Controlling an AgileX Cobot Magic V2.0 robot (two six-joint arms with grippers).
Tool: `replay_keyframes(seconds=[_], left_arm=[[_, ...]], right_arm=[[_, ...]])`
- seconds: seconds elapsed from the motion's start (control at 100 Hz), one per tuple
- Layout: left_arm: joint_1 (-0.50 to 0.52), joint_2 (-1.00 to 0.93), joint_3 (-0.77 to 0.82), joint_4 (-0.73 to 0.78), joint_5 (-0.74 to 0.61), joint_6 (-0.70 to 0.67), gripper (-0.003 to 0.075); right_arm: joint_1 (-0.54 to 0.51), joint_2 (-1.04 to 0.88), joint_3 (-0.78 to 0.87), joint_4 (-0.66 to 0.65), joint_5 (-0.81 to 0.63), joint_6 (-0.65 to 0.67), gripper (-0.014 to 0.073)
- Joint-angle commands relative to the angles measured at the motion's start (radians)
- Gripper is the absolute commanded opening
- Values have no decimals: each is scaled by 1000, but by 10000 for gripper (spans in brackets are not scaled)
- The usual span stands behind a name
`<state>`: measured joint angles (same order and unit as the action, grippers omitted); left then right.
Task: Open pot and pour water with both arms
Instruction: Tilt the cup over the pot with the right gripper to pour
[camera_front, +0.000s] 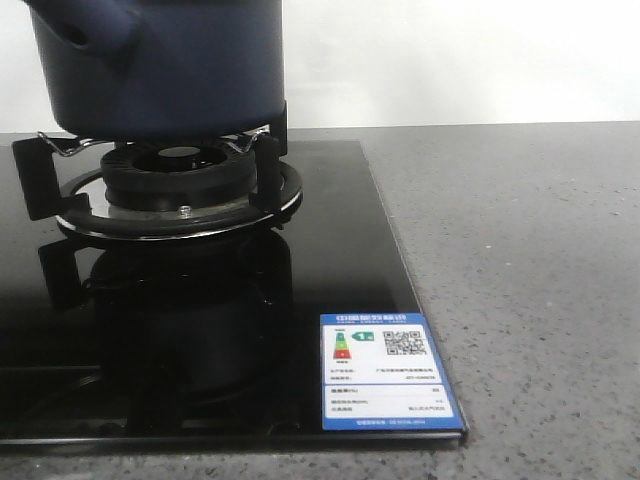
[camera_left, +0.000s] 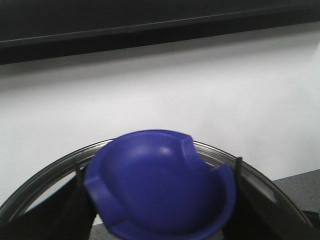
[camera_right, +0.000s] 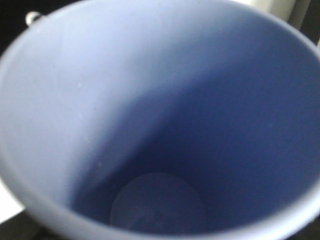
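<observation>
On the burner (camera_front: 180, 190), at the far left of the black glass hob (camera_front: 150, 340): the pot (camera_front: 160, 65), dark navy, matte, seated on the black pan supports, its stubby hollow handle (camera_front: 80, 30) jutting leftward. Right of the burner and nearer the camera, stuck to the hob's corner: a blue-bordered energy label (camera_front: 385, 372) with a coloured efficiency scale, a green "1" badge, a QR code and rows of print too small to read. Right of the hob: speckled grey countertop (camera_front: 530, 300).

From the left wrist: a glass lid (camera_left: 45, 180) with metal rim and blue knob (camera_left: 160, 185), close against the camera, dark finger shapes either side; grip on the lid cannot be told. From the right wrist: only a light blue cup's interior (camera_right: 160, 125); jaws unseen, state cannot be told.
</observation>
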<state>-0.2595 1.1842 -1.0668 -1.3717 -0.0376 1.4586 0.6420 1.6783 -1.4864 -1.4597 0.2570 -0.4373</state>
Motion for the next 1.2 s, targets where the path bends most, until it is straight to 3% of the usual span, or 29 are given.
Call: replay_keyframes(seconds=[0.0, 0.28, 0.48, 0.8, 1.04, 1.19], left_arm=[[-2, -31, -32, -2, -20, -10, 348], [-2, -31, -32, -2, -20, -10, 348], [-2, -31, -32, -2, -20, -10, 348], [-2, -31, -32, -2, -20, -10, 348], [-2, -31, -32, -2, -20, -10, 348], [-2, -31, -32, -2, -20, -10, 348]], right_arm=[[3, -48, -39, -31, -1, -2, 243], [3, -48, -39, -31, 45, 2, 243], [3, -48, -39, -16, 41, 112, 243], [3, -48, -39, -1, 66, 445, 243], [3, -61, -39, 9, 250, 713, 243], [-12, -105, -39, 92, 308, 842, 243]])
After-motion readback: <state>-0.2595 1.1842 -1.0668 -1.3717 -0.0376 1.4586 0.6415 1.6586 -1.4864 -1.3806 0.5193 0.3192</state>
